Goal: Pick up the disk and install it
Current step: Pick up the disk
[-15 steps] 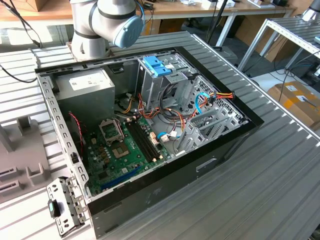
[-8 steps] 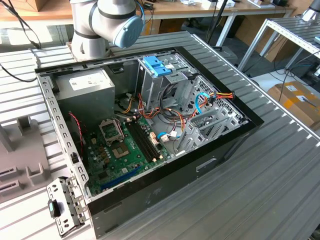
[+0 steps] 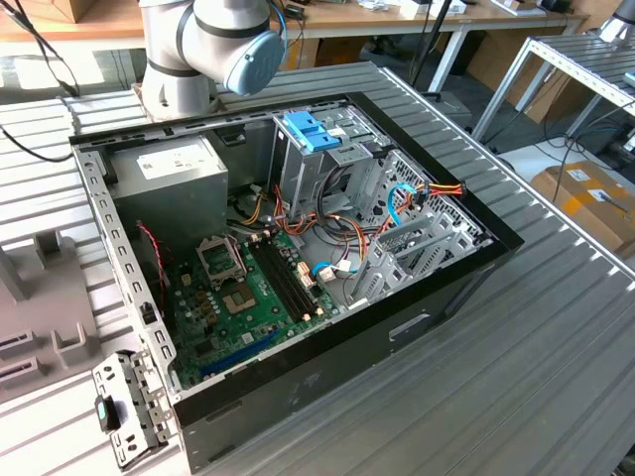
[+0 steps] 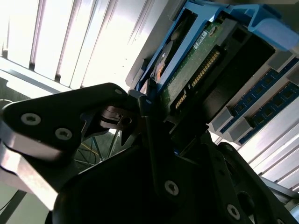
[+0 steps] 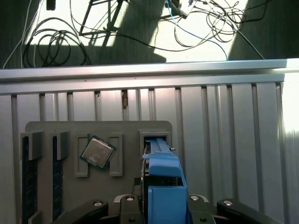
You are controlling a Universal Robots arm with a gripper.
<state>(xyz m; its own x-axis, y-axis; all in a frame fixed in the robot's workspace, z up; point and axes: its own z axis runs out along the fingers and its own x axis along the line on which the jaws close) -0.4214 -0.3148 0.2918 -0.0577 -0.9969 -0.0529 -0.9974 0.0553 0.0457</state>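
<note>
Gripper: my gripper is clenched on the disk, with a finger on either side of it. That squeeze across the thin body keeps it from swinging.

Disk: it stands on edge between my fingers. In the second wrist view its green circuit board and connector row face the camera, and a blue side rail runs along the edge. I judge the edge-on hold suits a part that has to travel straight in and out of narrow guides.

Slot: the far end of the disk lines up with an upright slot in the grey fixture. I cannot tell whether it is seated in that slot or just clear of it.

Fixture neighbours: a processor chip lies tilted in its own recess. Blue memory sticks stand in grooves further along, each part parked where I can reach it.

Table: the fixture rests on the ribbed metal table. Loose cables lie on the floor beyond its edge.

Case: in the exterior view the open computer case lies on its side, so its bays face up to me. The fixture is at its 9 o'clock.

Inside the case: the drive cage with a blue bracket is at 12 o'clock, the power supply at 10 and the motherboard at 7.

Progress: the disk is in my grip, well apart from the cage.
</note>
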